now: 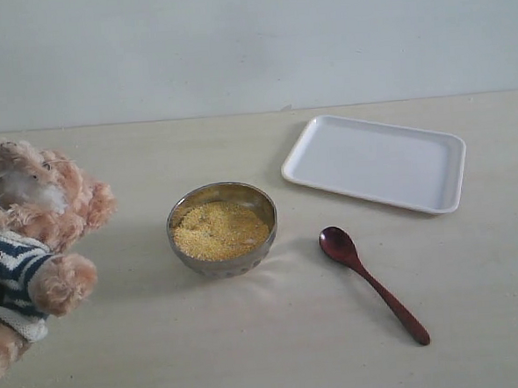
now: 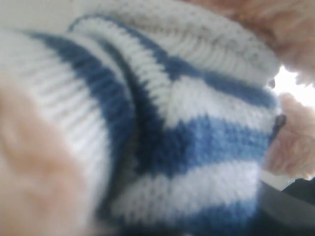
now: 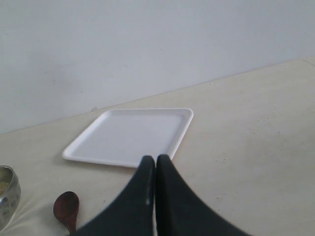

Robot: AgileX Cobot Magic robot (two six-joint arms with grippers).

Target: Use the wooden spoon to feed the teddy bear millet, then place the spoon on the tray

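Wood, dark red-brown, glossy: spoon (image 1: 376,287) at lower right of the exterior frame, flat on table (image 1: 252,361). Scoop end points toward bowl (image 1: 224,266), handle runs off toward the lower right corner. Touches nothing else.

Looks light and stiff; lacquered, so probably slick. Thin handle lying flush leaves little to get under. Best to pinch across the handle at mid-length or slightly tailward, jaws straddling it. Keeps the scoop clear for dipping and a level carry. Needs a firm squeeze, or likely rolls between the pads.

Millet (image 1: 220,230): loose fine grain, fills the bowl at frame centre. Probably spills on any tilt, so keep the scoop level and move slowly.

Bear (image 1: 32,225): far left edge, soft plush, should give on contact. Touch the muzzle lightly.

Tray (image 1: 376,162): upper right, nothing on it.

Right gripper (image 3: 155,158): fingers pressed together, nothing between them; tray and scoop visible ahead in the right wrist view. Must open before descending.

Left gripper: not visible. Left wrist view is all striped knit at close range, so cannot tell whether clenched or released.
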